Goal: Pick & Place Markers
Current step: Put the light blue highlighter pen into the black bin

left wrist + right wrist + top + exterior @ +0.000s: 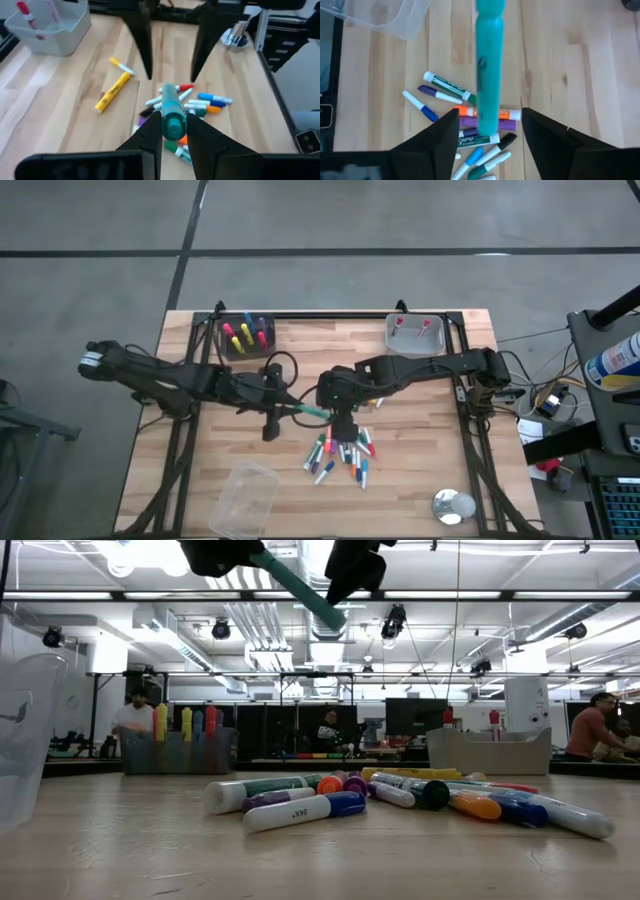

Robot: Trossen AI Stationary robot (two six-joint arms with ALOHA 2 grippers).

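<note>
A thick teal marker (170,107) hangs in the air over a pile of several mixed-colour markers (340,455) lying flat at the table's middle. My left gripper (173,120), coming from the table's left, is shut on it. My right gripper (490,117) comes from the right. It is open, one finger on either side of the marker's free end (487,127), and touches nothing. In the low view the marker (300,585) slants down toward the right gripper (355,565). A yellow marker (112,92) lies apart from the pile. My left gripper pinches the teal marker's near end (173,127) between its two fingers. The fingers slant down from the table's left and lie along the marker, which sticks out ahead of them. It is lifted clear above the pile, with its free end lower.
A dark bin (245,337) with upright markers stands at the far left and a grey bin (415,333) at the far right. A clear plastic container (243,500) lies near the front left. A round metal thing (452,505) sits at the front right. People show beyond the table.
</note>
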